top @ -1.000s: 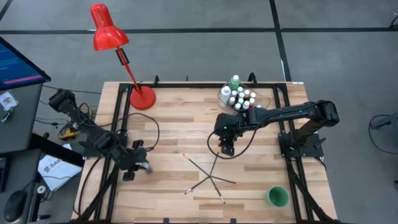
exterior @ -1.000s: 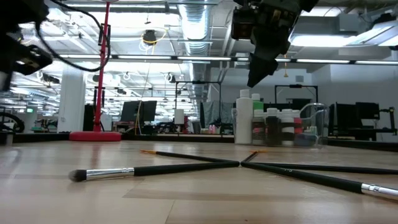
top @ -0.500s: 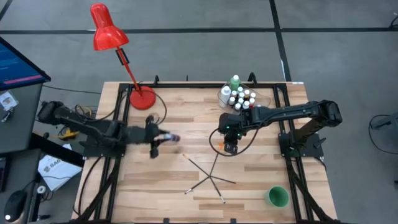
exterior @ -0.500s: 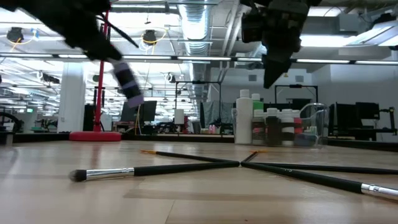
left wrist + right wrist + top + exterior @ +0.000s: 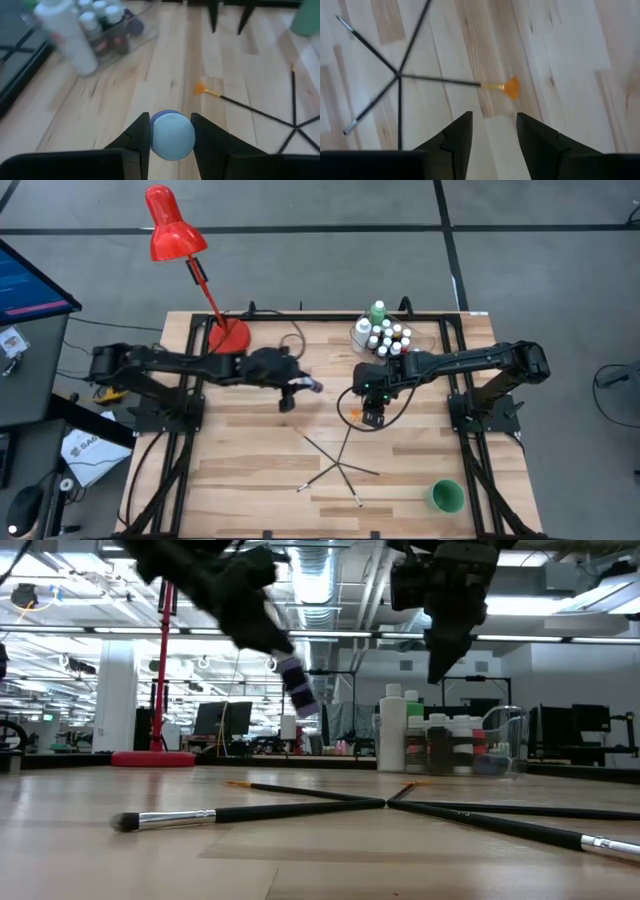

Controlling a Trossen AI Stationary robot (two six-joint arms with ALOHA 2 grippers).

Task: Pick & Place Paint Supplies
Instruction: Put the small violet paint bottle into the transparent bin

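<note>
Small paint bottle (image 5: 172, 135) sits between my left gripper's (image 5: 296, 391) fingers — pale rounded cap facing the wrist camera, purple body showing in the low view (image 5: 297, 687). I hold it in the air, well above the wood. The grip is on a smooth round surface, so the bottle could twist or slide out if I swing fast or tilt further; it already hangs slanted.

Ahead of that gripper lies the clear tub (image 5: 362, 332) with the other white-capped bottles (image 5: 388, 340), a taller white bottle (image 5: 67, 39) and a green one (image 5: 377, 311) at its edge. They are packed tight — setting mine in carelessly could knock the tall one over.

My right gripper (image 5: 371, 416) hovers near my left, its fingers apart and empty, directly over an orange-tipped paintbrush (image 5: 506, 86). Risk here: the two arms are near each other, and my left's way to the tub passes close by the right arm's forearm.

Brushes (image 5: 335, 465) lie crossed below the right gripper, thin dark handles overlapping at one spot. Pulling one may drag the rest. They are slender and low on the table (image 5: 250, 480), hard to pinch without scraping the wood.

A green cup (image 5: 445, 496) stands farther off, toward the table's corner.
</note>
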